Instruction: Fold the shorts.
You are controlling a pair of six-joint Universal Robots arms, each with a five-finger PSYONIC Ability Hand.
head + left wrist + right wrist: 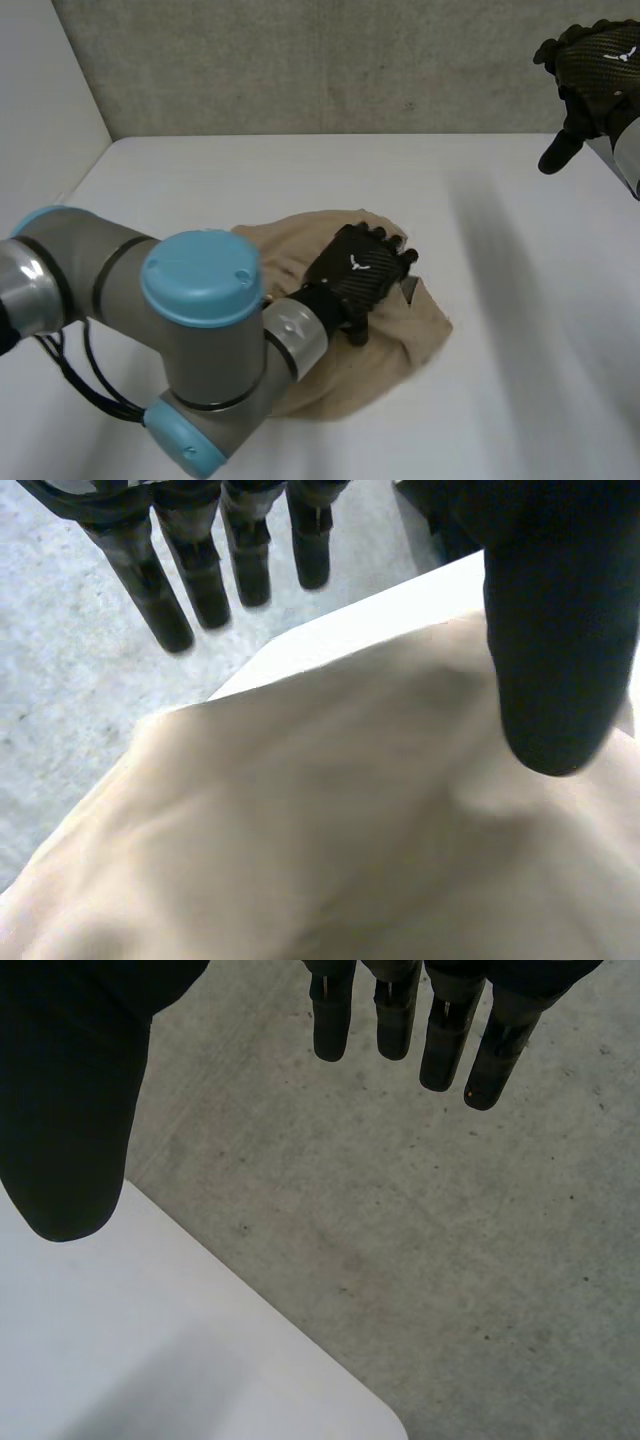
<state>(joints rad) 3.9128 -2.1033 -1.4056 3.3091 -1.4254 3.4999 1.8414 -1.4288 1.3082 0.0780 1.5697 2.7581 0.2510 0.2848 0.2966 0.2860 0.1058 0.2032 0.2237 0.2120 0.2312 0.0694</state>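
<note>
- Near the middle of the table (200, 180), a little toward its near edge, the head view shows the tan shorts (400, 340) lying in a soft, crumpled heap. The left hand (355, 275) hovers palm-down above them.
- At the far right corner, the right hand (595, 70) hangs raised well above the table, well apart from the cloth.
- One blunt corner of the heap points toward the table's right edge. The left arm (200, 290) covers its left part, so I cannot tell the long axis for sure, nor which end is the waistband.
- Over the cloth in the left wrist view, the fingers (200, 570) are straight and spread, reaching past the shorts' far edge without touching it. The thumb (555, 630) lies apart from them above the fabric, so nothing is pinched.
- Out beyond the table's corner in the right wrist view, the right hand's fingers (445, 1040) are straight and its thumb (70, 1080) stands wide of them. It holds nothing, and the grey floor (420, 1240) lies beneath.
- My judgement is that the step in hand is getting hold of the crumpled shorts, to lift and spread them with both hands. It would go best with the fingers closed on an edge, so that the cloth opens out as it is lifted. The right hand could come down to take the free corner before any fold.
</note>
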